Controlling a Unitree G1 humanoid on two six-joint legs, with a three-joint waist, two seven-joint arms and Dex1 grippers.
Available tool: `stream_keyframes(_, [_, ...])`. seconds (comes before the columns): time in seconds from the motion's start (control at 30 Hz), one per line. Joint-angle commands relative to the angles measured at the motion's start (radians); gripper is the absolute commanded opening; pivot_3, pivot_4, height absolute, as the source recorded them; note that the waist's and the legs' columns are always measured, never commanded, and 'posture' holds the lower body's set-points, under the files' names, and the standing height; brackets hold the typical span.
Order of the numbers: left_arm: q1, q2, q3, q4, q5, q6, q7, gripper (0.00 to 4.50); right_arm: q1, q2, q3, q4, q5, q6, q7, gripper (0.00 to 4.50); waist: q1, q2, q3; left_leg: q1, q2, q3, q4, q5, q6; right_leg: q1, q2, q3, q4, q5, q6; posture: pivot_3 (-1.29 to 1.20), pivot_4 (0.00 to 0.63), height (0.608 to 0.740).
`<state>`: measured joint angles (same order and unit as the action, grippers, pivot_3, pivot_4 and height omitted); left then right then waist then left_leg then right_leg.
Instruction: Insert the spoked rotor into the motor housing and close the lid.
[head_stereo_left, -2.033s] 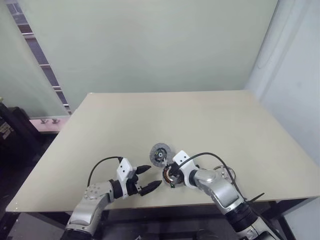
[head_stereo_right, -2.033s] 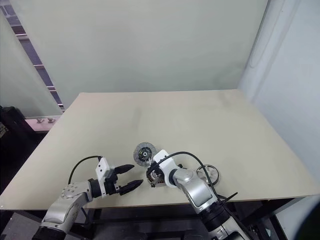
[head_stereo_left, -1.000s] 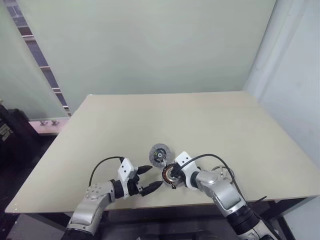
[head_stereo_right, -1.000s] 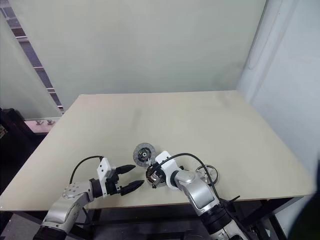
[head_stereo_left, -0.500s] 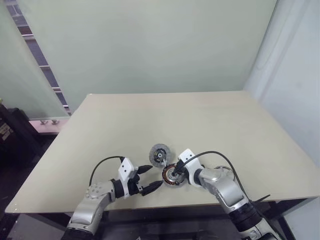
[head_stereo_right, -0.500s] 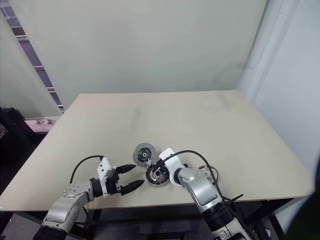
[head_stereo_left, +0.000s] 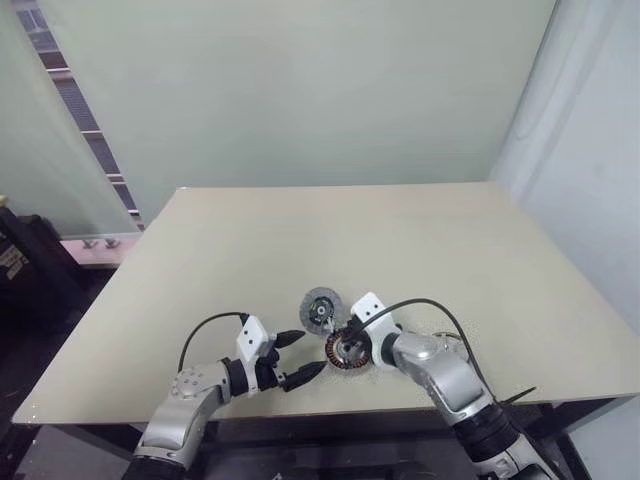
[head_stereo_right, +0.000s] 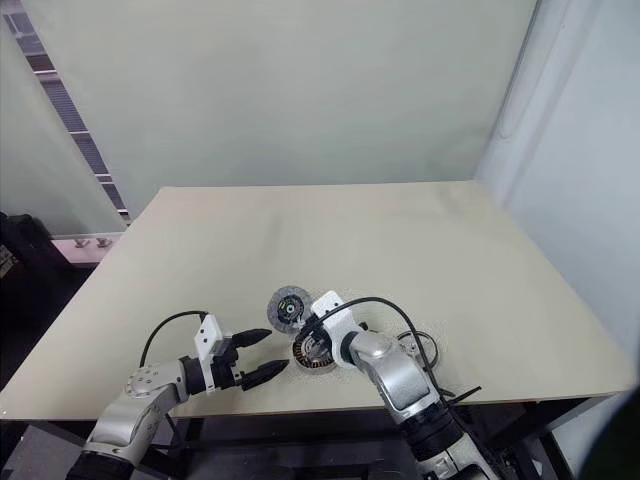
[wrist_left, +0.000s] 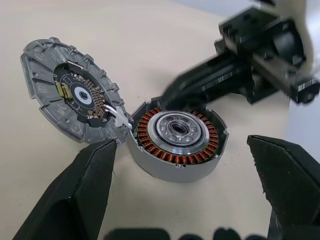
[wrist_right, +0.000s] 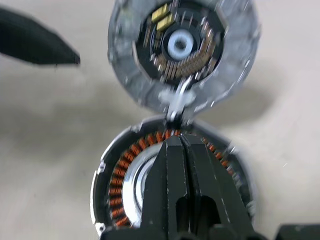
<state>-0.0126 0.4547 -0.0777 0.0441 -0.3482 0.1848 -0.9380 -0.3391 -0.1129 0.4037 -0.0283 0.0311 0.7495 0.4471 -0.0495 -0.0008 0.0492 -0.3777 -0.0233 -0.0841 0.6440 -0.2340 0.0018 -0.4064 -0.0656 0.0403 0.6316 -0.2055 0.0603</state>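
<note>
Stator (wrist_left: 177, 132), copper winding ring around silver hub, seated inside grey round motor housing (wrist_left: 165, 167) near front edge of beige counter (head_stereo_left: 420, 250). Lid (wrist_left: 70, 95) of housing swung open, lying flat just beside housing on far side, joined to it by short white wires (wrist_left: 119, 116); inner face up, showing dark circuit board with gold contacts and pale centre ring. No readable brand, label or lettering on lid, board or housing.

Right fingers (wrist_right: 177, 150) pressed together, closed, holding nothing; tips at far edge of winding ring, contact with it not clear. Right gripper (head_stereo_left: 352, 342) angled down toward housing from robot's right.

Left gripper (head_stereo_left: 296, 358) with fingers (wrist_left: 82, 195) spread wide, empty, near housing on robot's left, apart from it, pointing toward it.

Spoked metal rotor (head_stereo_right: 420, 345) on counter to right of housing, partly behind right arm; black cable (head_stereo_left: 420, 305) looping over that arm
</note>
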Motion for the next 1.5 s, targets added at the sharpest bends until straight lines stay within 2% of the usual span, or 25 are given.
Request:
stream_keyframes(0.03, [-0.026,0.000,0.003,-0.026,0.005,-0.017,-0.003,4.50,-0.025,0.007,-0.013,-0.048,0.010,-0.007,0.004,0.02,0.000,0.000,0.000,0.000,0.000,0.000,0.000,0.000,0.000,0.000,0.000,0.000,0.000,0.000,0.000,0.00,0.000,0.740])
stream_keyframes(0.23, [-0.022,0.000,0.004,-0.031,0.004,-0.018,-0.001,4.50,0.010,0.001,0.059,0.142,-0.038,-0.046,0.007,0.02,0.000,0.000,0.000,0.000,0.000,0.000,0.000,0.000,0.000,0.001,0.000,0.000,-0.001,0.000,0.000,0.00,0.000,0.740])
stream_keyframes(0.33, [-0.015,0.002,0.006,-0.040,0.003,-0.016,0.002,4.50,0.031,0.006,0.056,0.189,-0.039,-0.067,0.005,0.02,-0.002,0.000,-0.003,0.002,0.000,0.001,0.000,0.000,0.000,0.002,0.000,0.000,0.000,0.000,0.000,0.00,0.000,0.740])
stream_keyframes(0.53, [-0.003,0.007,0.011,-0.046,0.001,-0.015,0.003,4.50,-0.004,0.004,-0.023,0.066,-0.012,-0.058,-0.004,0.02,0.000,0.002,-0.003,0.002,0.001,0.000,0.001,0.000,0.000,0.002,0.000,0.000,0.000,0.000,0.000,0.00,0.000,0.740])
stream_keyframes(0.77, [-0.017,-0.004,0.002,-0.029,0.004,-0.019,0.003,4.50,-0.041,0.001,-0.069,-0.071,0.026,0.078,0.012,0.02,0.000,0.002,-0.003,0.000,0.000,0.000,0.000,0.000,0.000,0.000,0.000,0.000,0.000,0.000,0.000,0.00,0.000,0.740])
stream_keyframes(0.87, [-0.021,-0.009,0.001,-0.023,0.005,-0.022,0.003,4.50,-0.036,-0.022,-0.048,-0.102,0.033,0.153,0.031,0.61,0.000,0.002,-0.003,0.000,0.000,-0.001,-0.001,0.000,0.000,0.000,0.000,0.000,0.001,0.000,0.000,0.00,0.000,0.740])
stream_keyframes(1.03, [-0.022,-0.013,0.002,-0.020,0.006,-0.023,0.004,4.50,-0.025,-0.022,-0.045,-0.115,0.048,0.201,0.022,2.28,0.000,0.002,-0.003,-0.001,-0.001,-0.001,-0.002,0.000,0.000,0.000,0.000,0.000,0.001,0.000,0.000,0.00,0.000,0.740])
stream_keyframes(1.5, [-0.020,-0.001,0.019,-0.018,0.005,-0.026,0.011,4.50,-0.001,-0.001,0.010,-0.124,0.071,0.227,0.016,2.28,0.000,0.002,-0.003,0.000,0.000,-0.001,-0.001,0.000,0.000,-0.001,0.000,0.000,0.000,0.000,0.000,0.00,0.000,0.740])
